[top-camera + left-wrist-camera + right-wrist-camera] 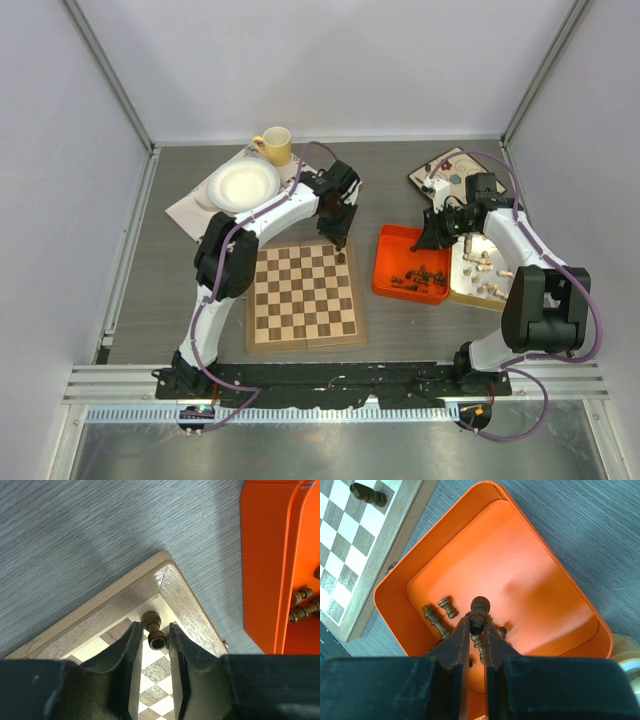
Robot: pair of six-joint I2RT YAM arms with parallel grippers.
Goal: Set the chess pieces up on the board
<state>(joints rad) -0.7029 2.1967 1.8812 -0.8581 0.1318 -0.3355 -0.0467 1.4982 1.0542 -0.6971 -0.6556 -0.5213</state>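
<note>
Where my left pincer (154, 625) hangs: over a corner of the board (175, 592), the corner nearest the tray (265, 555).
Left jaws: a little apart, set wider than the corner piece (154, 630) that shows between them; I can make out no sure touch on either side.
Corner piece: dark, on the board's corner square right under my left fingertips. Whether it is upright or leaning I cannot tell.
Board: its pale border runs off to both sides ahead of my left fingers, and the chequered squares pass back beneath them.
Right pincer (477, 620): above the tray, over the part of its floor where the dark men lie.
Right jaws: nearly closed, clamped on the neck of the held piece (480, 605).
Held piece: dark, with its round head sticking out just past my right fingertips. Whether its foot is off the tray floor I cannot tell.
Loose pieces (447, 606): dark, on the tray floor just left of my right fingers and under them.
Tray: orange, beneath my right pincer and just right of my left one. A thin strip of table (75, 540) separates it from the board.
Pale pieces (483, 265): in a cream tray (462, 292) just right of my right pincer, on the side away from the board.
Table: grey, ahead of my left pincer beyond the board's corner.
</note>
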